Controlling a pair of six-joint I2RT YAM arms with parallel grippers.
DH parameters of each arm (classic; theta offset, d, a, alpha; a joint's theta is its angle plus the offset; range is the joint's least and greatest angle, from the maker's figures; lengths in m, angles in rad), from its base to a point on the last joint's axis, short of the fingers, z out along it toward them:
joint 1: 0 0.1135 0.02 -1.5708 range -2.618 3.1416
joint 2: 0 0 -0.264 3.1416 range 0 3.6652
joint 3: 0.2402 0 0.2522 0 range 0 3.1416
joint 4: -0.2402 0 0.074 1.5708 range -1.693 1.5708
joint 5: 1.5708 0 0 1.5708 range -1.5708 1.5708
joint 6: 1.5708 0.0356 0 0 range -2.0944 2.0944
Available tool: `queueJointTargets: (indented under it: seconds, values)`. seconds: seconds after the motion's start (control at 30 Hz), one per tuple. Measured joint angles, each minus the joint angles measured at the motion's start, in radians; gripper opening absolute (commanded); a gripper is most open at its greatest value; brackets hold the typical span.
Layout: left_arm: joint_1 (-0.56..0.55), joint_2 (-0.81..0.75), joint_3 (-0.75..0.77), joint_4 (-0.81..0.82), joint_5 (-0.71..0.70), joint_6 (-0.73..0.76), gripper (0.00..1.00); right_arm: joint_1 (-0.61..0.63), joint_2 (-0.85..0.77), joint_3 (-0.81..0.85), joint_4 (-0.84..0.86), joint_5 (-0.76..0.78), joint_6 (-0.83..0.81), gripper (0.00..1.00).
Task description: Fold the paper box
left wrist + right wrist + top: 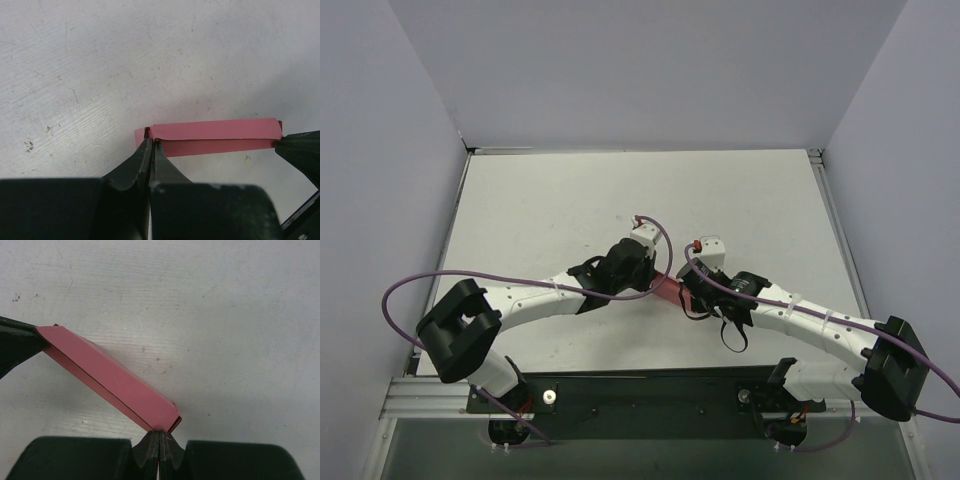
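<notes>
The paper box (666, 291) is a narrow pink-red folded strip held just above the white table between both grippers. In the left wrist view the paper box (215, 136) runs left to right, and my left gripper (151, 143) is shut on its left end. The right gripper's dark fingers (300, 150) pinch the other end. In the right wrist view the paper box (107, 375) slants up to the left, with my right gripper (160, 433) shut on its near corner and the left gripper's fingers (15, 342) at the far end. From above, the left gripper (653, 277) and right gripper (686, 296) nearly meet.
The white table (550, 200) is walled by pale panels at the back and on both sides. A black base rail (650, 395) runs along the near edge. Purple cables (410, 285) loop beside each arm.
</notes>
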Motion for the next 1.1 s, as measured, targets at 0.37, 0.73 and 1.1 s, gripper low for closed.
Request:
queueJointTargets:
  seconds: [0.37, 0.73, 1.1]
  values:
    - [-0.002, -0.006, -0.043, 0.078, -0.003, 0.108, 0.0, 0.0, 0.006, 0.0, 0.011, 0.0, 0.0, 0.0]
    - [-0.028, -0.009, -0.115, 0.201, -0.055, 0.183, 0.0, 0.0, 0.016, 0.0, 0.016, 0.0, 0.0, 0.0]
    - [-0.036, -0.038, -0.093, 0.109, -0.075, 0.193, 0.34, 0.0, 0.02, 0.0, 0.022, 0.0, 0.0, 0.0]
